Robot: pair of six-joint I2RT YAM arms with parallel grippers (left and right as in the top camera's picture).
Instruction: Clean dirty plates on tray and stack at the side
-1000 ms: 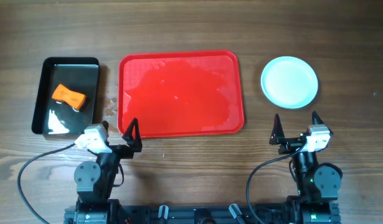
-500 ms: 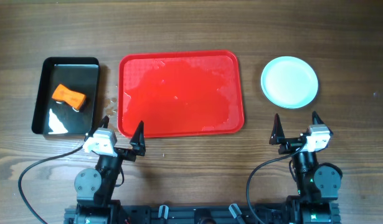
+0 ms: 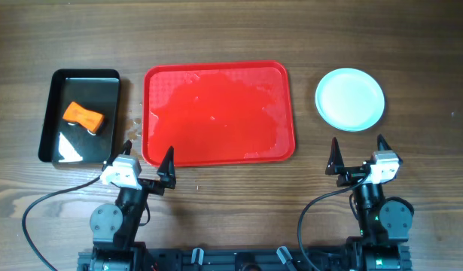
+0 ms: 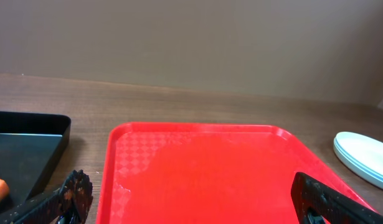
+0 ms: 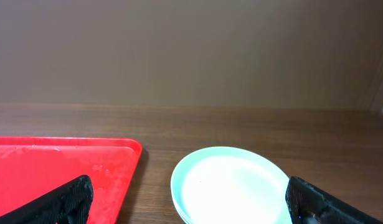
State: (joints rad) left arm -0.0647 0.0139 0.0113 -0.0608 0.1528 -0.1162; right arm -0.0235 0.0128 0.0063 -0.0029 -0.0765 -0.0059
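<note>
Finding: the plates (image 3: 350,98) sit as one stack on the table at 3 o'clock of the tray (image 3: 216,113), well apart from its rim. In the left wrist view the stack shows layered rims, but you cannot confirm the count. The top face looks clean, with no orange smear visible.

Right gripper (image 3: 357,147): jaws wide open, holding nothing. The stack lies near, at its 12 o'clock. This is your nearer arm for any further plate work.

Left gripper (image 3: 147,154): jaws wide open, empty, just off the tray's near edge. The tray spreads from its 12 to 2 o'clock.

Containers: the tray holds no plates, only a wet film across its floor. The black tray (image 3: 84,73), at 9 o'clock of the red one, holds an orange sponge (image 3: 83,116) and some liquid.

Judgement: the task appears complete, and no plate move is outstanding.
</note>
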